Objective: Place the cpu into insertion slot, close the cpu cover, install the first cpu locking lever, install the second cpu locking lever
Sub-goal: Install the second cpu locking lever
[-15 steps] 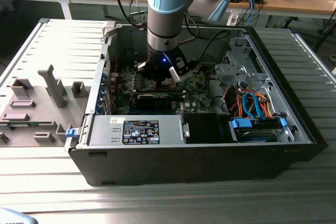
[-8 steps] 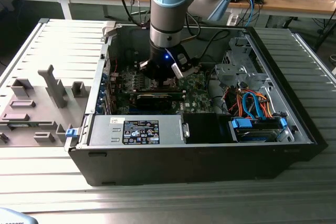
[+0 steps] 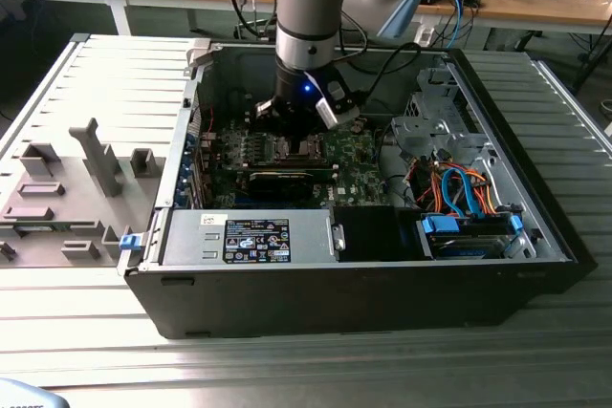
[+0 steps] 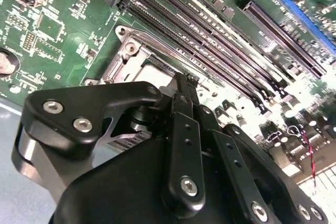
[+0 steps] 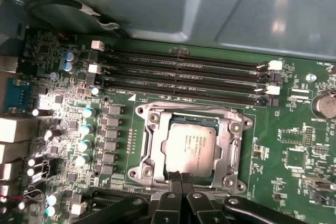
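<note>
Hovering low inside the open computer case (image 3: 535,236), the gripper (image 5: 181,178) is keeping its fingers pressed together, holding nothing, just at the edge of the insertion slot (image 5: 148,145), where the cpu (image 5: 190,144) is lying seated beneath the closed cpu cover (image 5: 231,150).

We found the cpu (image 5: 190,149) lying in the insertion slot (image 5: 148,148), with the cpu cover (image 5: 232,153) framing it on the motherboard (image 5: 294,145). The memory slots (image 5: 184,77) ran beside the socket, between it and the case wall (image 5: 210,9). The gripper (image 5: 181,178) hung just over the socket's edge.
</note>
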Controlling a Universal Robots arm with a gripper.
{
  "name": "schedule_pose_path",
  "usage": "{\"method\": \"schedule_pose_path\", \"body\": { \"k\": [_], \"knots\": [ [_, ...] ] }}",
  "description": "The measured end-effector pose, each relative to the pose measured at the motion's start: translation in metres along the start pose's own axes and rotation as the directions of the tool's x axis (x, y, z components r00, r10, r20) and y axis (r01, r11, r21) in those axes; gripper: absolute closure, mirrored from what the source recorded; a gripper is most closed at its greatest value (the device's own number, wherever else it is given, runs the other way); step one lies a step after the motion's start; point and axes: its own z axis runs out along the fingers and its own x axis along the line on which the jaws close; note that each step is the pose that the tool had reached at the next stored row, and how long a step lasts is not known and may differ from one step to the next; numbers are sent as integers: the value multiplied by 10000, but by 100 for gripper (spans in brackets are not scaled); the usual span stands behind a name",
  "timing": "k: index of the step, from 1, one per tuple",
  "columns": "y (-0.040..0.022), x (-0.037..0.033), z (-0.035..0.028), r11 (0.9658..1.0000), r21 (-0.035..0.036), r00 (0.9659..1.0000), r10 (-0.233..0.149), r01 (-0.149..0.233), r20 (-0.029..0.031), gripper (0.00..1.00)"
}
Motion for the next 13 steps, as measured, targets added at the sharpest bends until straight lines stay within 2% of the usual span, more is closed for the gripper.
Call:
{"method": "schedule_pose_path", "body": {
  "k": [2, 7, 9, 13],
  "knots": [
    [13, -5, -63, 10000, 84, 10000, 3, -3, -12, 89],
    [29, -6, -169, 9998, 182, 10000, 5, -4, -25, 89],
    [31, -4, -220, 9998, 196, 10000, 5, -5, -27, 89],
    [32, -4, -228, 9998, 197, 10000, 6, -5, -26, 89]
  ]
}}
